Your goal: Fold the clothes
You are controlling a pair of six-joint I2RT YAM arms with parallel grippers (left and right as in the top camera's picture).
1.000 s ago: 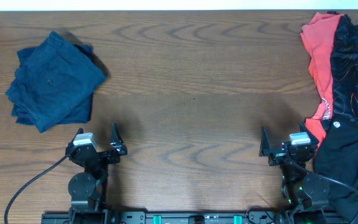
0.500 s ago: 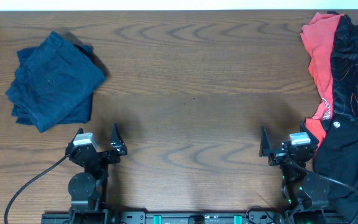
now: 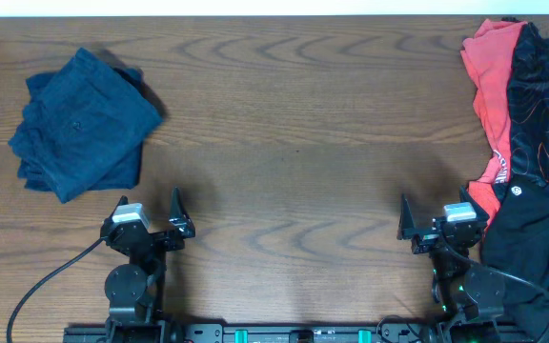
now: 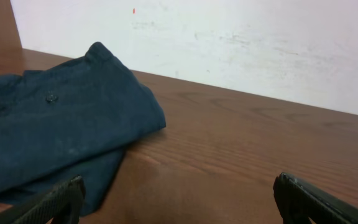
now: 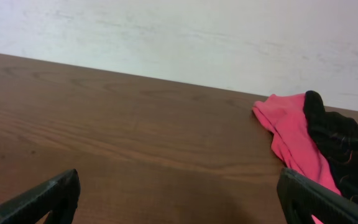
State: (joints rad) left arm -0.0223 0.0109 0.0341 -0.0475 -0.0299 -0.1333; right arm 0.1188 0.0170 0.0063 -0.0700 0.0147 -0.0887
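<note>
Navy garment (image 3: 84, 124) left, red garment (image 3: 489, 76) touching black garments (image 3: 541, 114) right, wooden table (image 3: 294, 143)

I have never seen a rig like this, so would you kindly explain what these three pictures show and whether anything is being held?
Two robot arms sit at the near edge of a table, each ending in two fingers. One picture looks down from above; the other two come from a camera on each wrist, looking out between its own fingers. A folded navy garment lies at the far left. At the right lies a heap: a red garment, a black one with red print, and a black shirt. The left fingers and right fingers stand open, holding nothing.
</note>
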